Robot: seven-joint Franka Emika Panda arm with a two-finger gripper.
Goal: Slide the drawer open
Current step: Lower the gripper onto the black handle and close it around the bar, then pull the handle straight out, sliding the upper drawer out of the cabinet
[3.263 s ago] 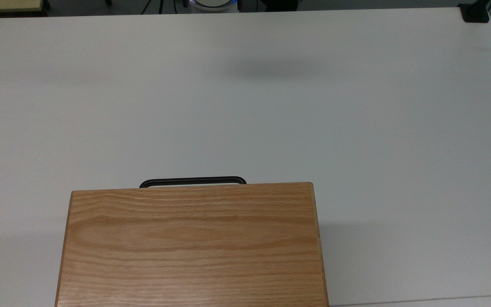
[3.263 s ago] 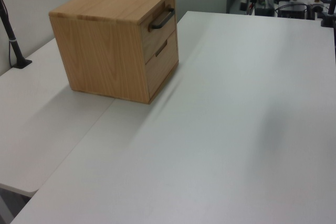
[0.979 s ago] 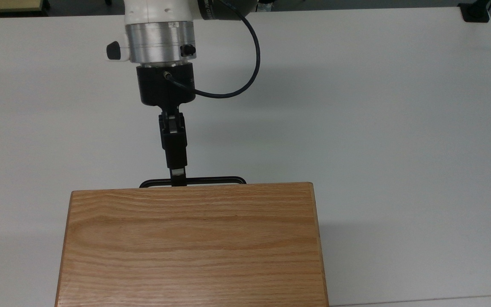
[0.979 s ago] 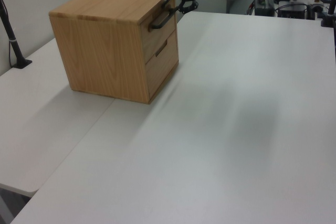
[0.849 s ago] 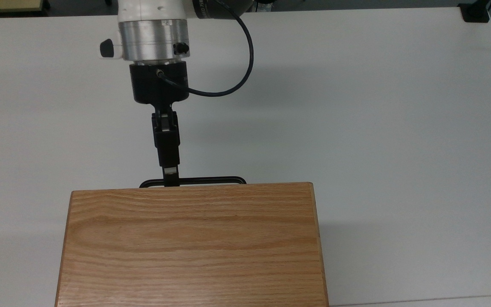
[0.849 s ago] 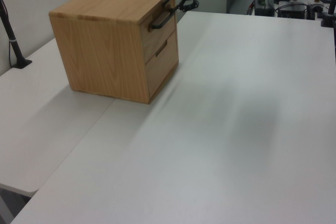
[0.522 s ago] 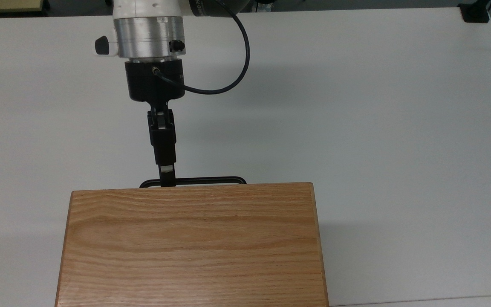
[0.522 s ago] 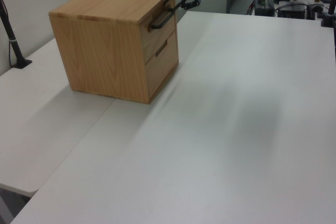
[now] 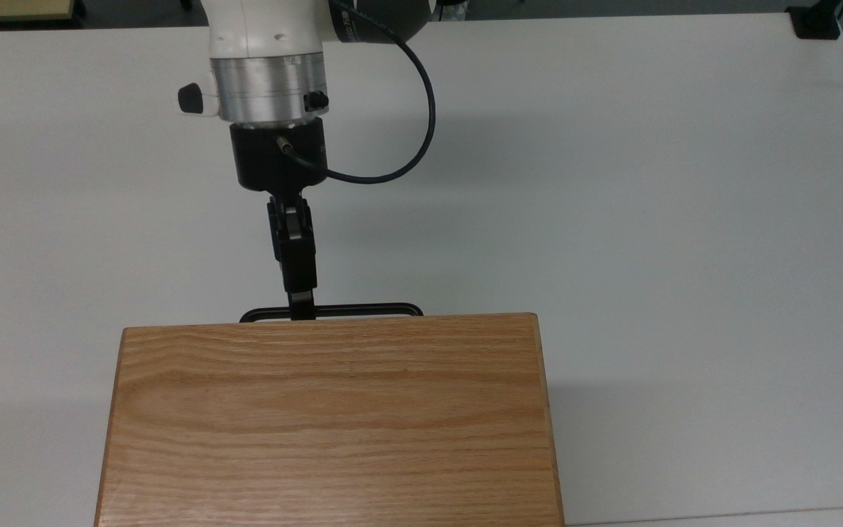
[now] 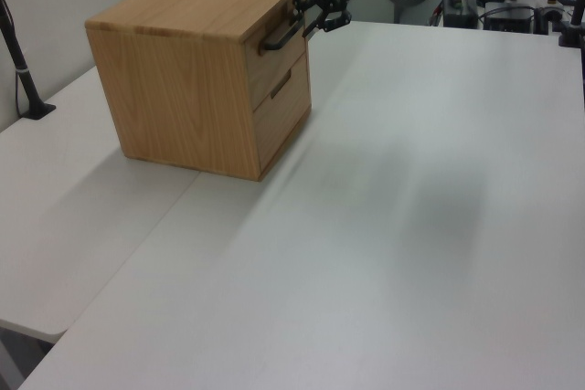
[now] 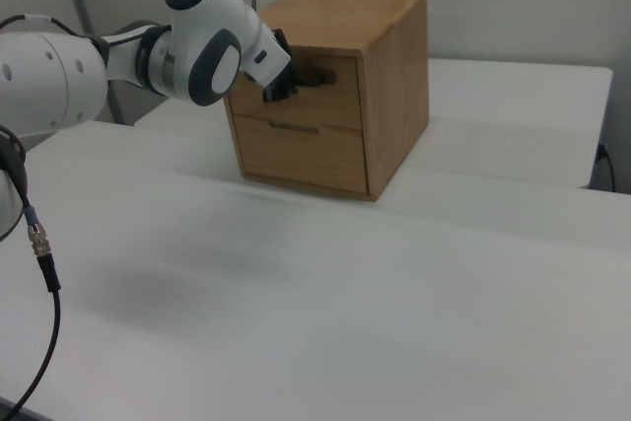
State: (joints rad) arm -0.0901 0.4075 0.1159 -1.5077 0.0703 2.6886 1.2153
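Note:
The drawer (image 10: 260, 73) is the upper one of an oak cabinet (image 9: 330, 417), and its front (image 11: 340, 98) sits flush with the cabinet. Its long black bar handle (image 9: 363, 309) sticks out past the cabinet's far edge in the top view. My gripper (image 9: 302, 306) comes down from the top view's upper side and meets the handle left of its middle, its tip overlapping the bar. In the left view my gripper (image 10: 309, 17) is at the far end of the handle (image 10: 280, 35). The right view has my gripper (image 11: 279, 93) at the left end of the handle (image 11: 317, 77).
A second drawer (image 11: 306, 157) sits below the first. The cabinet stands on a wide white table (image 9: 648, 219). A black cable (image 9: 421, 124) loops from my wrist. A black post (image 10: 20, 61) stands at the left view's left edge.
The arm came into view since 3.3 s ago. Over the last second my gripper slid to the top view's left along the handle, then back right. The drawer front has not moved.

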